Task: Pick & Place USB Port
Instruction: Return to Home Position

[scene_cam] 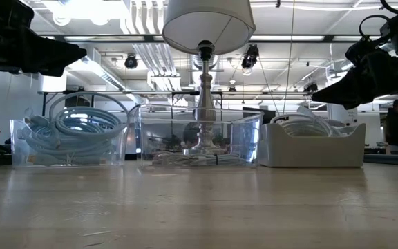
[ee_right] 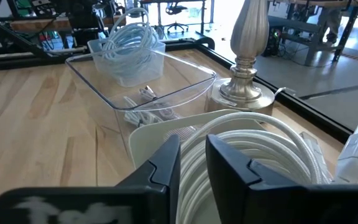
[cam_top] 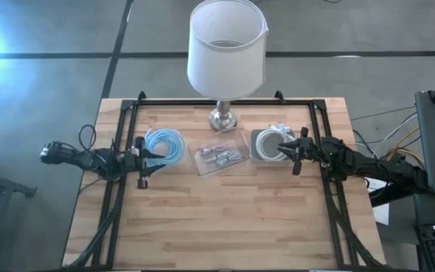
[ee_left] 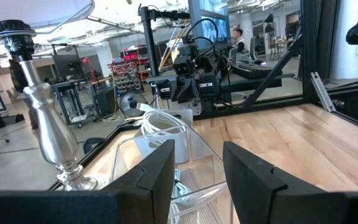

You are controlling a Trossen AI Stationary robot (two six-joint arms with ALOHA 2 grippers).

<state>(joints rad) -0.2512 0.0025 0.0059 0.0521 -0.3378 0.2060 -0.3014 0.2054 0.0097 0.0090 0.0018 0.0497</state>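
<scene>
Raise the right gripper [ee_right: 192,144], fingers apart and empty, clear of the white cable [ee_right: 260,140] in the gray bin [ee_right: 146,134] before retracting. Withdraw the left gripper [ee_left: 197,150], also released, level.

Left claw [cam_top: 142,160] spread, right claw [cam_top: 296,153] slightly parted

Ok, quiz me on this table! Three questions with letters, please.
1. Where does the lamp stand? A) behind the middle bin B) on a chair C) on the floor
2. How many bins are there? A) two B) three C) five
3. The left gripper's jaws are: A) open and empty B) shut tight C) gripping the lamp
Answers: 1 A, its base sits just behind that clear bin; 2 B, three stand side by side; 3 A, a gap shows between them.
</scene>
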